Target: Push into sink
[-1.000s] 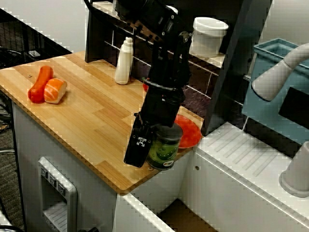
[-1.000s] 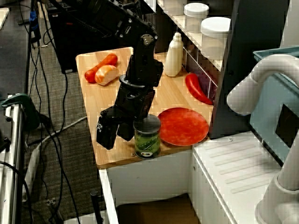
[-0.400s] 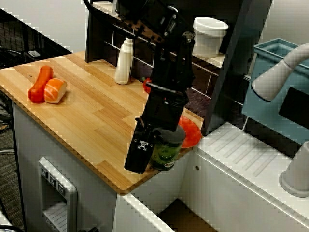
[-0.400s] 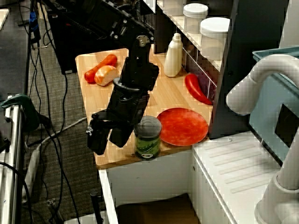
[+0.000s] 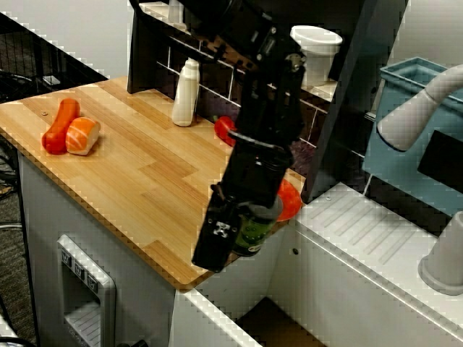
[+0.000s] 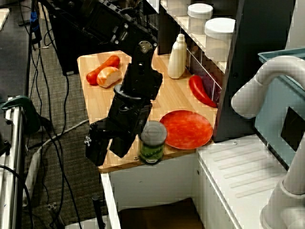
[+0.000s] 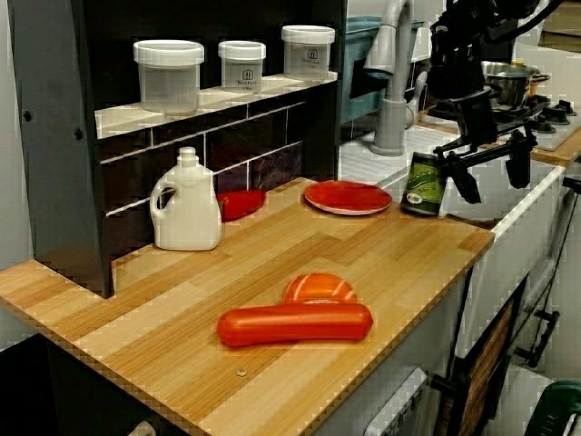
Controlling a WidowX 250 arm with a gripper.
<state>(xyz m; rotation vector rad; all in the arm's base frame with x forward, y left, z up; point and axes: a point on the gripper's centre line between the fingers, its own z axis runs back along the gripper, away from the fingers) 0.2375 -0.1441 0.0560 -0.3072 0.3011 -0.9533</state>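
Note:
A green-labelled can stands, slightly tilted, at the corner of the wooden counter, beside the red plate. My gripper is open with nothing between its fingers. It hangs past the counter's edge, and the can rests against the outer side of one finger. In the low counter-level view the can sits just left of the gripper. The sink lies below and beyond the counter's end; only a strip of its brownish floor shows.
On the counter lie a red sausage, a salmon piece, a white bottle and a red pepper. White jars stand on the shelf. The ribbed drainboard, grey faucet and blue-grey bin lie to the right.
The gripper has slid outward past the counter's edge. The can has shifted slightly toward that edge and tilted.

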